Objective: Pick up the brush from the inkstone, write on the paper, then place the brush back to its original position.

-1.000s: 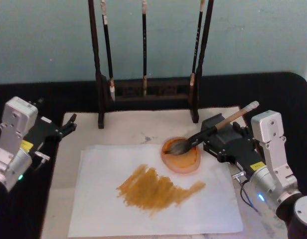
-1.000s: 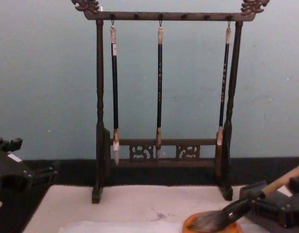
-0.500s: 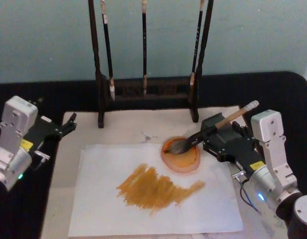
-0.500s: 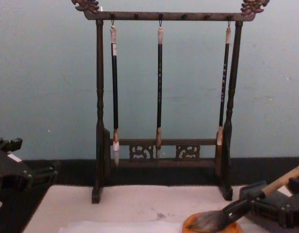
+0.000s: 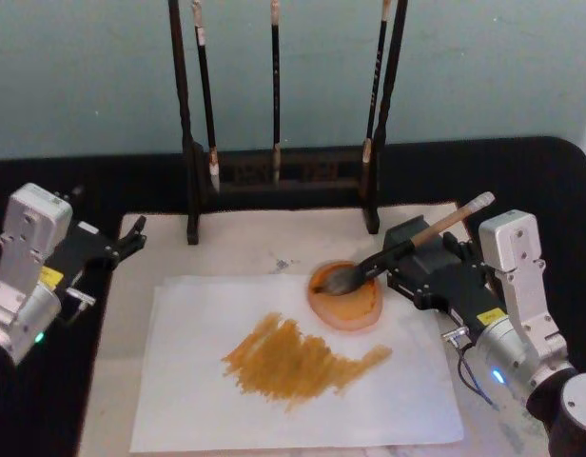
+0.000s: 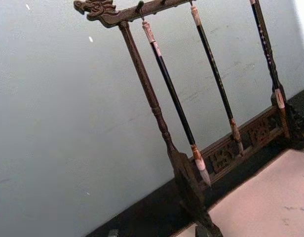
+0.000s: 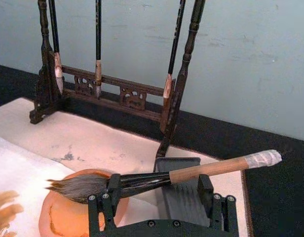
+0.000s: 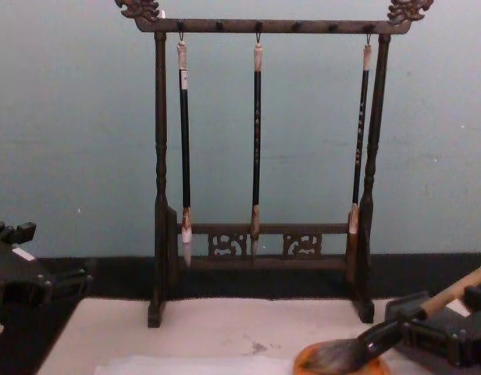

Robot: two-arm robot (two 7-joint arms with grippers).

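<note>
The brush (image 5: pixel 407 249) is lying with its bristles in the inkstone (image 5: pixel 345 296), its handle crossing a grey block (image 7: pixel 184 190) between my right jaws (image 7: pixel 159 197), which are standing released around it. The inkstone is sitting on the paper's (image 5: pixel 198 400) far right corner, beside an orange-brown smear (image 5: pixel 293 357). My left jaws (image 5: pixel 131 238) are hanging parted near the mat's (image 5: pixel 245 243) left corner, clear of everything. Three slim brushes are hanging on the rack (image 8: pixel 260 26) behind.

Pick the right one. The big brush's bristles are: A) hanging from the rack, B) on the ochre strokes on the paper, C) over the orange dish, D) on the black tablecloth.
C: the brush lies with its bristles over the inkstone, its handle across the right gripper.
</note>
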